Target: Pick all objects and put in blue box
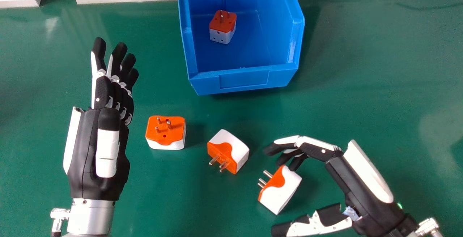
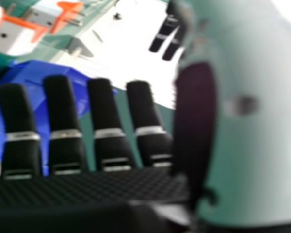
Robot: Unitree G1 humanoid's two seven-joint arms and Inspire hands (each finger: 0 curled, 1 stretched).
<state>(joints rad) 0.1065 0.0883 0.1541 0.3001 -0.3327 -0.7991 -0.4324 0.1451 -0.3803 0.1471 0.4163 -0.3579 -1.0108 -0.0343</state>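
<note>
In the head view, a green table (image 1: 361, 67) is carrying a blue box (image 1: 244, 79) at 12 o'clock. Orange-and-white plug adapters are lying on the tabletop: one adapter (image 1: 166, 130) around 8 o'clock, another adapter (image 1: 232, 149) at 6, a third adapter (image 1: 281, 191) at 5.

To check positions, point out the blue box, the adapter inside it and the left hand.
Blue box (image 1: 244, 79), head view, front wall.
Adapter inside (image 1: 222, 26), head view, orange face.
Left hand (image 1: 107, 146), head view, thumb.

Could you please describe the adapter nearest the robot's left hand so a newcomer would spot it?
From the blue box on the green table, go down and left in the head view. Just right of the left hand lies the orange-and-white adapter. Its three prongs point upward, while the other two table adapters point theirs sideways.
</note>
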